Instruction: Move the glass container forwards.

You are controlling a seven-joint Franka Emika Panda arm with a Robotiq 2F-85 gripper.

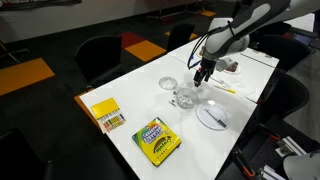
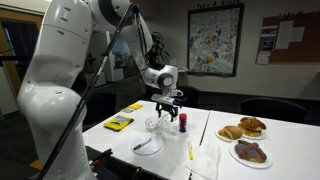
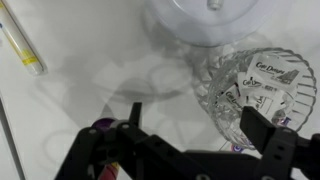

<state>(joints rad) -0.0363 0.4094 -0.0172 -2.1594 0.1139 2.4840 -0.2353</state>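
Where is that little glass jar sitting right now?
In an exterior view the glass container sits mid-table, between the shallow clear dish and the white plate, with the claw hanging close by.

The glass container point(image 1: 185, 98), a small squat round jar of clear ribbed glass with whitish glints, stands upright and open-topped near the white plate point(image 1: 212, 117), apart from it, and the wrist view shows small printed white paper packets point(image 3: 262, 80) inside it.
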